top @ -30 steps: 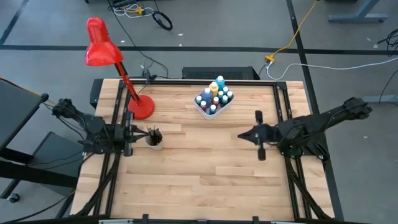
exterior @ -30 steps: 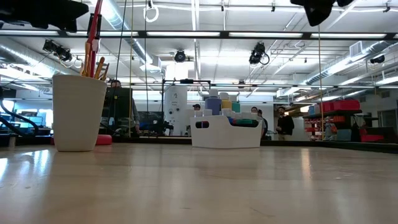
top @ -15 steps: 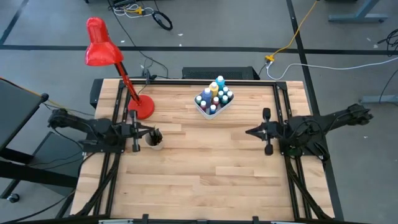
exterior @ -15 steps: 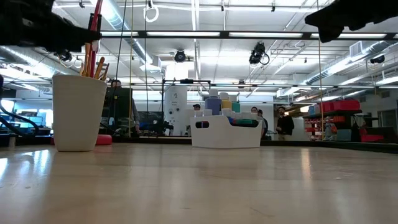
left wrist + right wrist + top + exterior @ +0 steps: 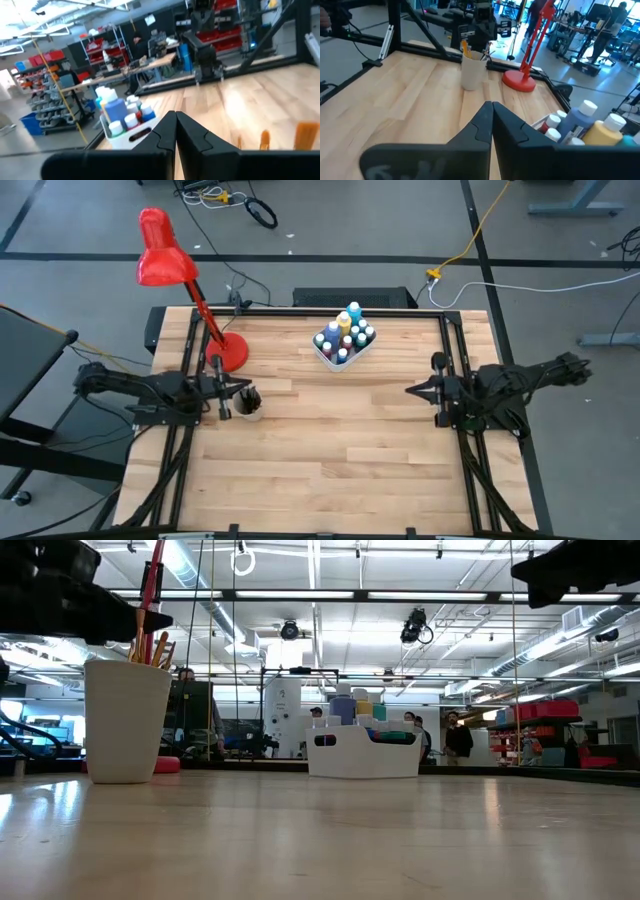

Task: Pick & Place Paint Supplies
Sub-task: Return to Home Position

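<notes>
While the big wooden table (image 5: 340, 445) holds a tall red lamp (image 5: 165, 265) back left, the left gripper (image 5: 238, 388) and right gripper (image 5: 411, 391), fingers pressed together, hang near its opposite side edges. Little colourful paint bottles (image 5: 345, 332) fill the white plastic tray (image 5: 325, 359). Thin paintbrushes (image 5: 247, 393) stand in the small white cup (image 5: 249, 412) beside the left gripper.

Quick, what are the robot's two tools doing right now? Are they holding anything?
Left tool: closed, holding nothing, beside the cup.
Right tool: closed, holding nothing, at the right edge of the table.
</notes>
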You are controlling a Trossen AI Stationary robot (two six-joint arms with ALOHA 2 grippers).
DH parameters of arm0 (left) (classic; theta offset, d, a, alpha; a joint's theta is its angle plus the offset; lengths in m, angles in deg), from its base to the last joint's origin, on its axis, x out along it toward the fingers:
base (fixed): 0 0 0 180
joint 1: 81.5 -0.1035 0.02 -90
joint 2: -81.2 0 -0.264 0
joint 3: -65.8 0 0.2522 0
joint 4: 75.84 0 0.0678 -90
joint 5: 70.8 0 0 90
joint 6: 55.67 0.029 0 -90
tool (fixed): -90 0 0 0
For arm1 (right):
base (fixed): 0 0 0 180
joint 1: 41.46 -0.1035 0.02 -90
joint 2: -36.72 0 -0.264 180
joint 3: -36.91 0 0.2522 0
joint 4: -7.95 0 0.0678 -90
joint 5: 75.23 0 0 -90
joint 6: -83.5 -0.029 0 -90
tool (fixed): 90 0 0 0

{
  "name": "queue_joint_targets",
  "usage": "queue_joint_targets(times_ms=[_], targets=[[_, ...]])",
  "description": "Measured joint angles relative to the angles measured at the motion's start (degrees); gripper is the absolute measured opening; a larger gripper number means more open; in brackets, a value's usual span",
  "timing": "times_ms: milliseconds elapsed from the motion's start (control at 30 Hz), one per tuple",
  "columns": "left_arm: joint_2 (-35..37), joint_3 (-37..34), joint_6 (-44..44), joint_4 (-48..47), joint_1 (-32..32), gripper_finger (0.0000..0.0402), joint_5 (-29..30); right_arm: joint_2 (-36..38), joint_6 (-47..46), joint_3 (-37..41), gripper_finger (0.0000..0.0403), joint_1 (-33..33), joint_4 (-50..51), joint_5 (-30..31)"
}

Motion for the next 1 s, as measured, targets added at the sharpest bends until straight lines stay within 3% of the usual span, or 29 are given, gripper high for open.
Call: queue_joint_targets(times_ms=[133,367,667,1000], targets=[[-0.04,-0.02,-2.35,-2.82,-0.19,0.0015,0.70,3.34,-0.71,0.07,0.0011,0.01,3.24,-1.40],[-0.04,-0.02,-10.72,-2.92,-0.19,0.0015,0.90,7.25,0.91,2.56,0.0011,0.00,2.04,-11.17],[-0.04,-0.05,-7.22,-2.93,-0.19,0.0016,0.90,8.97,5.17,12.12,0.0011,0.00,-9.32,-12.96],[-0.04,-0.07,-5.64,-2.94,-0.19,0.0016,0.90,9.01,1.42,15.21,0.0011,0.00,-12.15,-15.72]])
